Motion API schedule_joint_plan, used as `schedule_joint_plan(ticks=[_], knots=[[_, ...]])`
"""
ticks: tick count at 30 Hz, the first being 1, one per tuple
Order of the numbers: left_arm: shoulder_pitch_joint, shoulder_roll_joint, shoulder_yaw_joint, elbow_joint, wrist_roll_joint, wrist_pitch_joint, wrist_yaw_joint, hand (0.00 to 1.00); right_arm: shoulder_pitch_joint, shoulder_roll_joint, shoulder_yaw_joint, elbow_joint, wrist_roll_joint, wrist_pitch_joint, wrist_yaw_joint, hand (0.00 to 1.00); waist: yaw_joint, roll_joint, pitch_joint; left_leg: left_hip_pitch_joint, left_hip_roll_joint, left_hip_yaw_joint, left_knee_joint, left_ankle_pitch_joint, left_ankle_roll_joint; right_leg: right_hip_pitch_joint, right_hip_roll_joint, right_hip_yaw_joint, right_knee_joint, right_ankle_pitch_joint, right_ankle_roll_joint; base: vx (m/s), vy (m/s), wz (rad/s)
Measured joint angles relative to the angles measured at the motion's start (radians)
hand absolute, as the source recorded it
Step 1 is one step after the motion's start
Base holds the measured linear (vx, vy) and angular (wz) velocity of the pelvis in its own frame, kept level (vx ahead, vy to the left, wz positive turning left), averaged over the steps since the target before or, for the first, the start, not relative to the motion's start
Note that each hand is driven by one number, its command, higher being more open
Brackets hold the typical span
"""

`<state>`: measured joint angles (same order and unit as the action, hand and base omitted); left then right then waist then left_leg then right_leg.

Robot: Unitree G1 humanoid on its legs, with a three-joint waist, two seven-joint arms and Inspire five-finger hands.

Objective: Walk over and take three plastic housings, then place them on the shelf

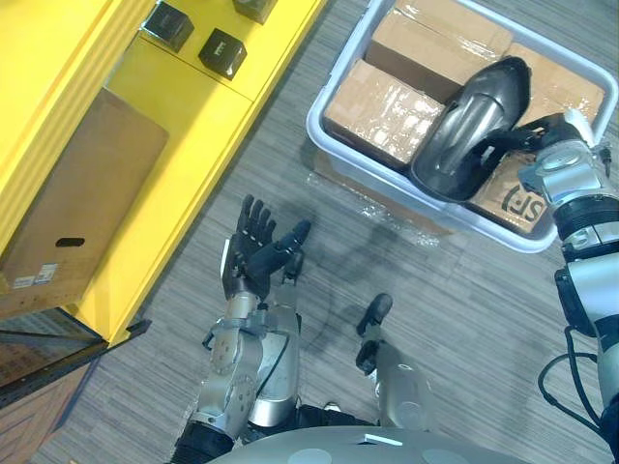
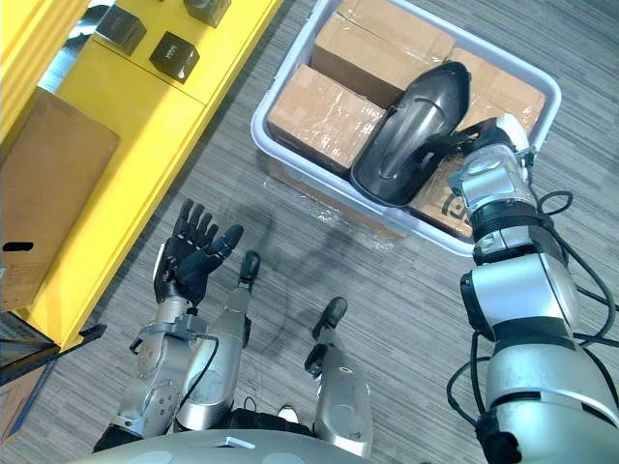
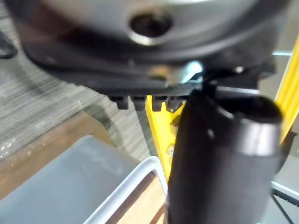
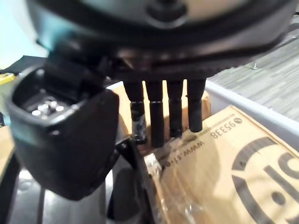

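Note:
A black curved plastic housing (image 1: 479, 111) lies tilted on the cardboard boxes (image 1: 382, 111) inside a pale grey bin (image 1: 324, 140). My right hand (image 1: 546, 135) reaches in from the bin's right side. Its fingers (image 4: 156, 121) hook over the housing's rim with the thumb on the near side, and it is still closing on the housing (image 4: 28, 205). My left hand (image 1: 253, 253) hovers open above the carpet between the yellow shelf (image 1: 193, 116) and the bin, fingers spread and holding nothing.
Three small black boxes (image 1: 222, 51) stand on the yellow shelf's surface. A large flat cardboard box (image 1: 77, 213) sits lower on the shelf at the left. The bin rests on a flat cardboard piece (image 1: 387, 208) on the striped grey carpet.

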<state>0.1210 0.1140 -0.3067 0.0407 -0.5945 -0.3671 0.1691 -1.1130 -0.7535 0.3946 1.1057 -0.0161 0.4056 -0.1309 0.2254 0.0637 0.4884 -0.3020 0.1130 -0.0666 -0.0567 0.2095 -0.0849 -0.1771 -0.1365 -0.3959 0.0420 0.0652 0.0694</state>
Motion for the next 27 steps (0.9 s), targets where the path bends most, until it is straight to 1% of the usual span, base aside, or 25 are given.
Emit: schedule_joint_plan(ticks=[2,4,7,8,10,12,13,15,19,24,27], knots=[[-0.001,0.000,-0.002,0.009,-0.012,0.000,0.005,1.00,0.007,-0.001,0.000,0.007,-0.004,-0.005,-0.013,0.00,-0.001,0.012,-0.007,0.000,0.002,0.002,-0.002,0.001,-0.002,-0.008,-0.001,0.002,0.012,-0.009,-0.001,0.03,-0.043,-0.03],[-0.001,-0.001,-0.004,0.017,-0.028,0.000,0.013,1.00,0.024,0.004,-0.003,0.020,-0.009,-0.004,-0.004,0.00,-0.002,0.021,-0.013,0.000,0.002,0.003,-0.002,0.002,-0.004,-0.009,-0.001,0.003,0.015,-0.014,-0.001,0.04,-0.041,-0.01],[-0.001,-0.001,-0.012,0.019,-0.028,0.000,0.016,1.00,0.069,0.034,-0.016,0.043,-0.003,0.001,0.008,0.00,-0.003,0.026,-0.016,0.000,0.001,0.003,-0.002,0.002,-0.004,-0.015,-0.006,0.002,0.030,-0.024,0.000,0.05,-0.040,0.02],[-0.001,-0.001,-0.012,0.019,-0.028,0.000,0.019,1.00,0.089,0.056,-0.035,0.049,0.003,-0.014,-0.016,0.00,-0.008,0.026,-0.016,0.002,0.000,0.004,-0.002,0.003,-0.005,-0.015,-0.007,0.002,0.035,-0.026,0.000,0.00,0.000,0.00],[-0.001,-0.003,-0.016,0.019,-0.028,0.000,0.022,1.00,0.089,0.057,-0.046,0.052,0.013,-0.049,-0.037,0.00,-0.011,0.029,-0.017,0.008,-0.002,0.005,-0.002,0.002,-0.005,-0.016,-0.013,0.003,0.049,-0.034,0.001,0.00,0.000,0.00],[-0.001,-0.004,-0.031,0.019,-0.028,-0.001,0.024,1.00,0.105,0.058,-0.051,0.061,0.015,-0.091,-0.097,0.00,-0.008,0.040,-0.024,0.009,-0.003,0.004,-0.003,0.002,-0.005,-0.021,-0.016,0.002,0.066,-0.043,0.001,-0.04,-0.017,0.01],[0.000,-0.004,-0.032,0.019,-0.028,-0.001,0.024,1.00,0.111,0.060,-0.051,0.061,0.015,-0.101,-0.114,0.00,-0.006,0.042,-0.025,0.009,-0.002,0.003,-0.004,0.002,-0.005,-0.024,-0.017,0.002,0.070,-0.045,0.001,-0.05,-0.025,0.02],[0.008,-0.003,-0.032,0.019,-0.028,-0.001,0.024,1.00,0.121,0.068,-0.051,0.060,0.013,-0.144,-0.166,0.00,-0.009,0.046,-0.028,0.009,-0.001,0.001,-0.019,0.008,-0.003,-0.033,-0.018,0.000,0.082,-0.050,0.000,-0.04,-0.029,0.02],[0.008,-0.001,-0.032,0.019,-0.026,-0.006,0.023,1.00,0.121,0.069,-0.052,0.052,0.008,-0.208,-0.254,0.00,-0.009,0.047,-0.029,0.009,-0.001,-0.001,-0.025,0.015,-0.003,-0.041,-0.021,-0.001,0.094,-0.052,0.000,0.00,-0.016,0.01],[0.012,0.004,-0.023,0.001,-0.010,-0.044,0.025,1.00,0.127,0.064,-0.055,-0.067,-0.020,-0.304,-0.385,0.00,-0.018,0.047,-0.028,0.009,0.000,0.003,-0.025,0.020,-0.003,-0.045,-0.021,0.003,0.099,-0.053,0.000,0.01,-0.034,-0.02],[0.019,0.012,0.005,-0.047,0.105,-0.048,0.053,1.00,0.128,0.063,-0.076,-0.169,-0.061,-0.363,-0.480,0.00,-0.030,0.046,-0.028,0.015,0.001,0.008,-0.025,0.020,-0.003,-0.044,-0.021,0.010,0.102,-0.053,0.000,0.00,-0.034,-0.04]])
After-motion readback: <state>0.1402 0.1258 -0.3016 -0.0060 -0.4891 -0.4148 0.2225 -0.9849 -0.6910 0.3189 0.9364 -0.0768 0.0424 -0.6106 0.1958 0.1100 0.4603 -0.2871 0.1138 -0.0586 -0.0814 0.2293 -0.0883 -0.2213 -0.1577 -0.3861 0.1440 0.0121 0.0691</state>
